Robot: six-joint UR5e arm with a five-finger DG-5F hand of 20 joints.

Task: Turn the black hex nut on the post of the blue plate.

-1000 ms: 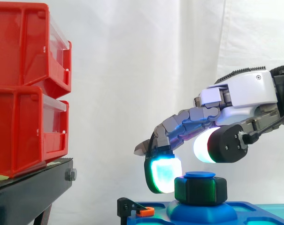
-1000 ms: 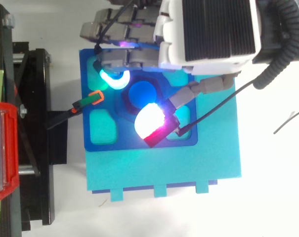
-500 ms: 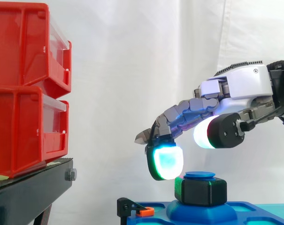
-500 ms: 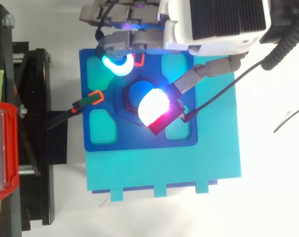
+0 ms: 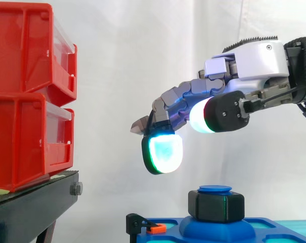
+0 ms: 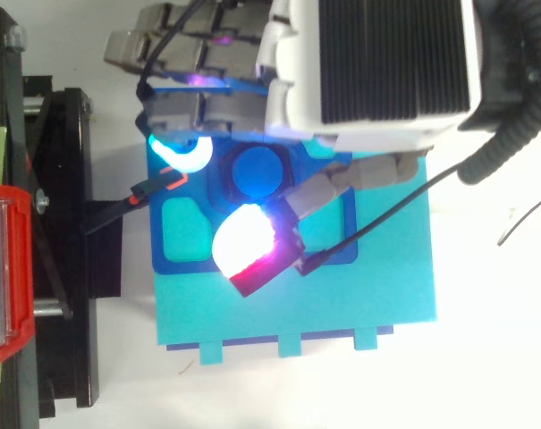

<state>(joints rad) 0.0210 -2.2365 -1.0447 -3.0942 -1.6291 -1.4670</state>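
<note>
The black hex nut sits on the blue post in the middle of the blue plate; the post's round blue cap shows above it. My hand hovers well above the nut and touches nothing. Its fingers reach out to the left with a loose bend, the cyan-green fingertip hanging above and left of the nut. The white-glowing thumb pad stands apart from the fingers. Nothing is held. In the top view the hand covers the plate's far part.
The blue plate lies on a teal base. A small black holder with an orange clip sits at the plate's left edge. Stacked red bins stand on a black stand to the left.
My hand has risen off the nut and drifted left; a second ago one fingertip hung beside the nut's top, the thumb higher up. The nut stays on the post.
</note>
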